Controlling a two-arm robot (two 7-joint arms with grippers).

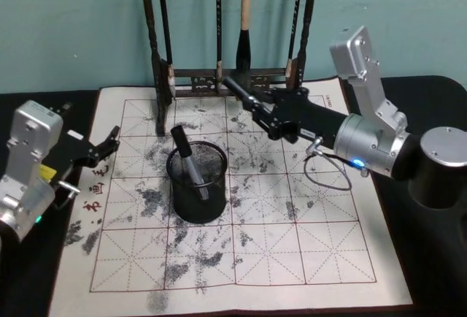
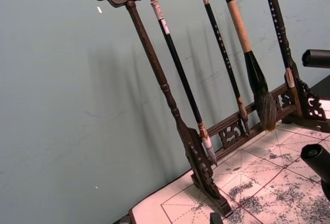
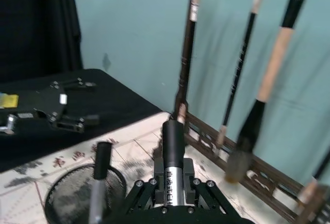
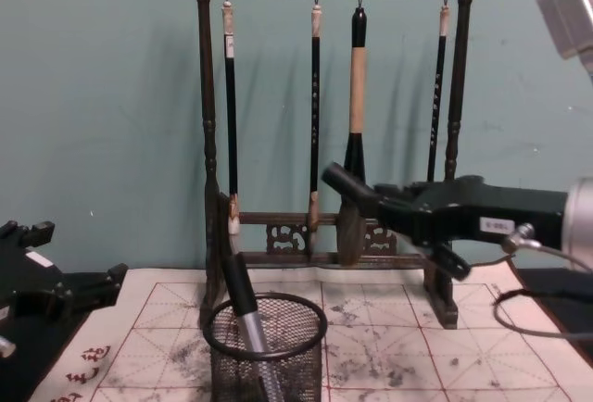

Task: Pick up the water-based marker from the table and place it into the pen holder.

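My right gripper (image 1: pixel 268 115) is shut on a water-based marker (image 1: pixel 238 90) with a black cap and silver barrel. It holds the marker in the air, slanted, above the cloth just in front of the brush rack. The same marker (image 3: pixel 174 149) sticks out past the gripper (image 3: pixel 172 185), and it points left in the chest view (image 4: pixel 341 182). The pen holder (image 1: pixel 194 204), a black mesh cup, stands on the cloth to the lower left of the gripper, with another marker (image 1: pixel 190 165) leaning inside it. My left gripper (image 1: pixel 108 142) rests open at the left.
A tall dark wooden rack (image 1: pixel 157 47) of hanging brushes (image 4: pixel 356 124) stands close behind the held marker. The cream ink-stained cloth (image 1: pixel 292 244) with red grid lines covers the black table (image 1: pixel 29 101). A grey cable (image 1: pixel 328 174) loops under the right arm.
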